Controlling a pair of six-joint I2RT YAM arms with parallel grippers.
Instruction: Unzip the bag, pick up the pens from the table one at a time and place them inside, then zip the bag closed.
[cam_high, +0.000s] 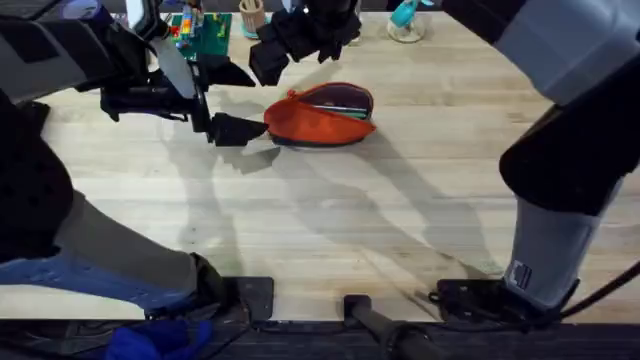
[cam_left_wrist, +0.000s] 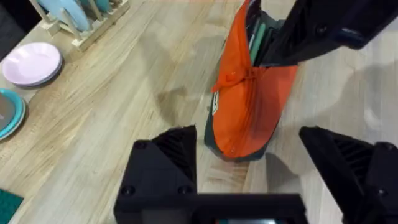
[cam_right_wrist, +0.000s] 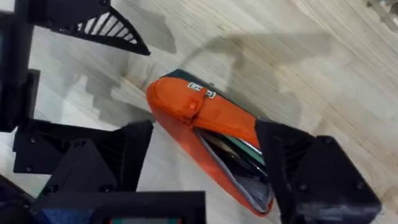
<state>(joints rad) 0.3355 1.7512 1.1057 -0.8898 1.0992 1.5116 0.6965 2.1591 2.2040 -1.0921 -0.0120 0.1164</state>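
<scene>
Overhead, I see the pale plank counter (cam_high: 330, 220) carrying one task item, the bag (cam_high: 322, 117), lying just past centre toward twelve o'clock. No loose pens lie on the counter as far as I can see. The bag's top gapes at the end toward three o'clock, and in my right wrist view green and dark shapes show inside the opening, which I take for pens already stowed. So I judge unzipping done, loading done or nearly so, and the zip-up left.

My left gripper (cam_high: 232, 130) sits at the bag's nine o'clock end, jaws spread wide with the navy-based end just beyond them, gripping nothing. My right gripper (cam_high: 290, 45) hangs over the bag from about eleven o'clock, jaws also parted, held well above the bag without clamping it.

A small white tag (cam_right_wrist: 199, 89) sits on the closed end; I cannot read its writing.
</scene>
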